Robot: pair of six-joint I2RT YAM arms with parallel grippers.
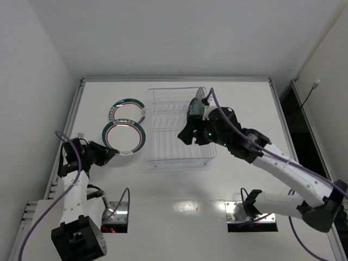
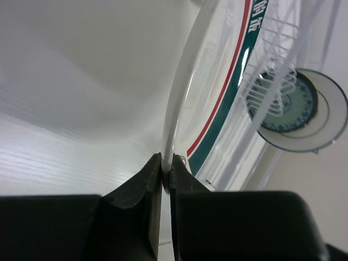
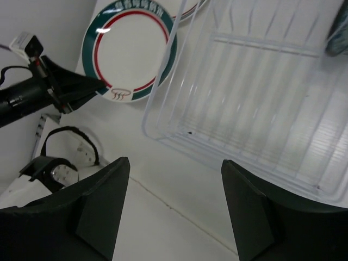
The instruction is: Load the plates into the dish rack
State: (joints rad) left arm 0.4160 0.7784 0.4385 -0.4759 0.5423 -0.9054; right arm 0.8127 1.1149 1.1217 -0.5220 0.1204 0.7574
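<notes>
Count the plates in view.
4. Near white round plate with green rim, left of the pale wire-frame dish rack, pinched by the left claw; far white green-rimmed plate beyond it; small teal round plate and a larger pale one standing in the rack. None apparently hidden.

From above, the right arm (image 1: 244, 144) hides part of the teal plate (image 1: 194, 106) in the dish rack (image 1: 163, 149). The left wrist view crops the near plate (image 2: 215, 103), its lettering unreadable. The right wrist view shows only a sliver of the far plate (image 3: 189, 7).

The clear dish rack (image 1: 179, 161) is sitting mid-table. One green-ringed plate is lying just left, another is held above the table by the left claw; a teal plate (image 1: 196, 107) and a larger pale one are standing inside.
</notes>
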